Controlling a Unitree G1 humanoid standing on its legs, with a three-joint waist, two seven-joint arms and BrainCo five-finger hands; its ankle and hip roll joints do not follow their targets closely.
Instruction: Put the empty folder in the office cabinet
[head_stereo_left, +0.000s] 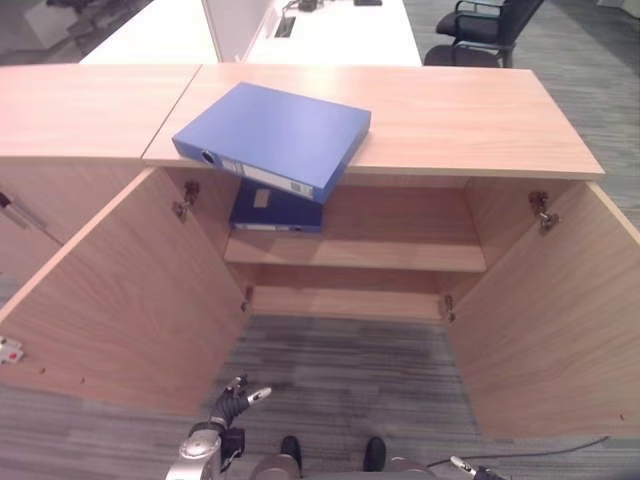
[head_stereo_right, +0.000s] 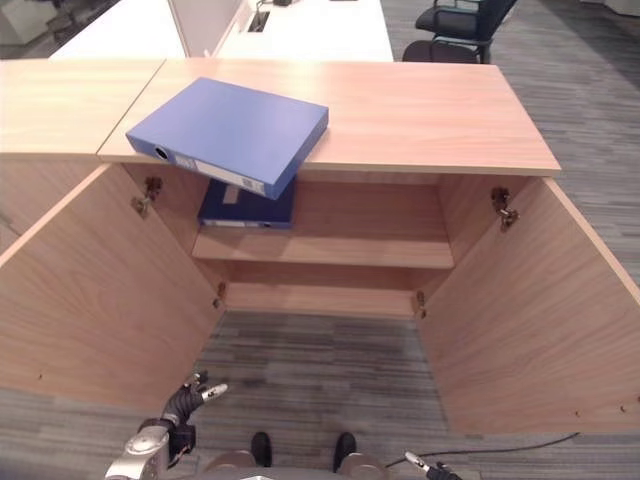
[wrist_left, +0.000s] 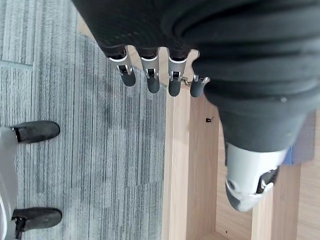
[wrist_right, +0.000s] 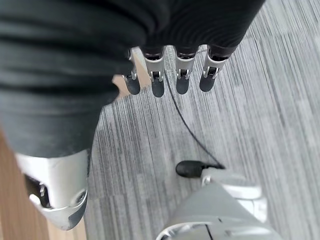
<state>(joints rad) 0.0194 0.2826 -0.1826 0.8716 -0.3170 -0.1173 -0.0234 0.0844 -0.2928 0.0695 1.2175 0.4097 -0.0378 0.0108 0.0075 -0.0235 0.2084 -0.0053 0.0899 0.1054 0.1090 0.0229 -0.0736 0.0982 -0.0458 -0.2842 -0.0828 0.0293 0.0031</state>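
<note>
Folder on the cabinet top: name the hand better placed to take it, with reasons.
Left, probably. The folder lies toward the cabinet's left, one corner overhanging the front edge. The left hand, open, hangs low on that side; the right hand, also open, hangs further away.

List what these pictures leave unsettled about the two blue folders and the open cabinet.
- Folder on the cabinet top: closed in both eye views, so its cover hides whether it is empty.
- Second folder on the upper shelf: the top folder's overhanging corner and the cabinet top hide most of it.
- Lower compartment: the upper shelf hides its back part.
- Right hand: cut off by the eye views' bottom edge.
</note>
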